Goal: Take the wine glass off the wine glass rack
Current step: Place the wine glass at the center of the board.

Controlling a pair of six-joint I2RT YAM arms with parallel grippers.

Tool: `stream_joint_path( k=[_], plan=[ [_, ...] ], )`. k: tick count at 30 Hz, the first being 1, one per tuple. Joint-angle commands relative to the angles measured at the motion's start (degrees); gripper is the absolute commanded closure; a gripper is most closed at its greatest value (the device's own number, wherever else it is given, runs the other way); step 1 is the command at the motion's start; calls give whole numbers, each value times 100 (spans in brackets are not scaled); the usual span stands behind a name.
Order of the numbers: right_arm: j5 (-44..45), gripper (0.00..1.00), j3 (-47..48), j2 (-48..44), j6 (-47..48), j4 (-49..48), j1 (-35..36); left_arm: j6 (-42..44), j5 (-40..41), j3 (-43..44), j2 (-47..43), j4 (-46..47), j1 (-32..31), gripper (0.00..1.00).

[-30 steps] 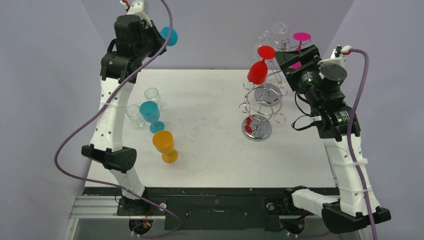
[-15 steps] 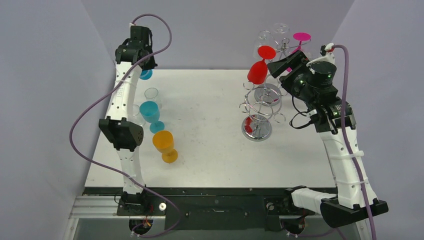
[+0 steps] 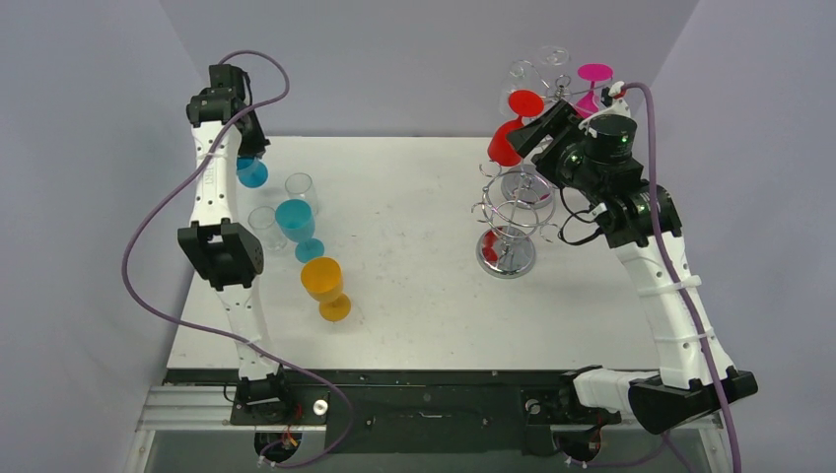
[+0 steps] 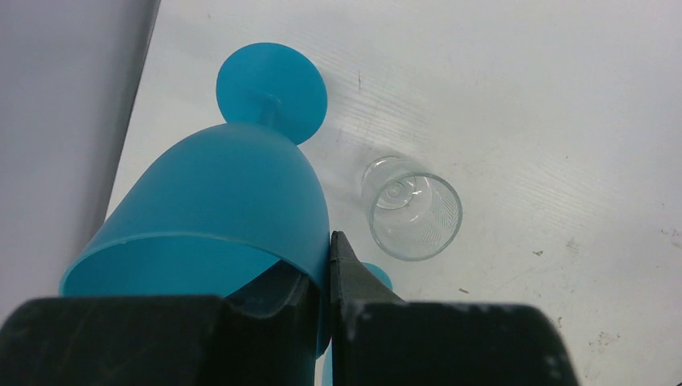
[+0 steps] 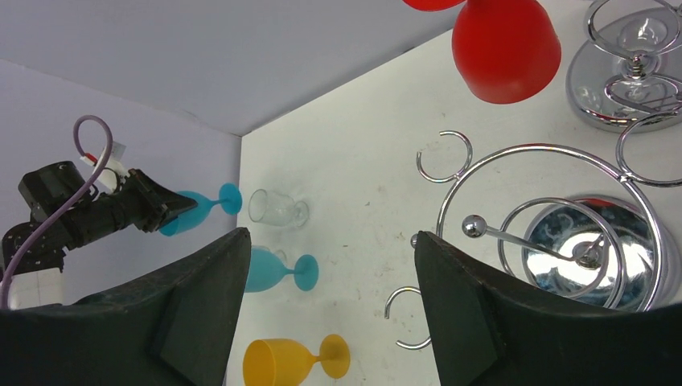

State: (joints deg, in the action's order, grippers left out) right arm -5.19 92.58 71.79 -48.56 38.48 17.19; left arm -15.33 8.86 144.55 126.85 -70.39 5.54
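The chrome wine glass rack (image 3: 513,212) stands at the back right, with a red wine glass (image 3: 506,144) hanging upside down from it; a pink glass (image 3: 592,77) and clear glasses (image 3: 522,75) hang higher. My right gripper (image 3: 528,133) hovers beside the red glass, open and holding nothing (image 5: 331,237); the red glass (image 5: 505,48) and rack (image 5: 555,217) lie ahead of it. My left gripper (image 3: 246,148) is shut on the rim of a tilted blue wine glass (image 4: 225,201), low over the table's far left corner (image 3: 252,173).
Standing on the left of the table (image 3: 414,296) are two clear glasses (image 3: 299,185) (image 3: 264,225), another blue glass (image 3: 296,222) and an orange glass (image 3: 325,284). The wall runs close along the left edge.
My left arm has swung down and to the left, carrying the blue glass from high at the back to low over the table. My right gripper has edged left toward the red glass.
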Motion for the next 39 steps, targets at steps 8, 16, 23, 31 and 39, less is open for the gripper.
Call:
stream_joint_path(
  k=[8,16,23,31,39],
  plan=[
    [-86,30,70,37,144,-72,32,166,-563,-111,501,-106,62,100],
    [-61,30,-18,-3,140,-72,-1,145,-548,-115,676,-114,64,97],
    [-58,30,-29,-29,124,-46,-14,153,-435,-90,695,-139,66,78],
    [-78,30,103,-33,115,22,3,31,-420,83,415,-61,31,58],
    [50,30,342,-2,233,185,-61,-106,-178,102,-57,170,-101,24]
  ],
)
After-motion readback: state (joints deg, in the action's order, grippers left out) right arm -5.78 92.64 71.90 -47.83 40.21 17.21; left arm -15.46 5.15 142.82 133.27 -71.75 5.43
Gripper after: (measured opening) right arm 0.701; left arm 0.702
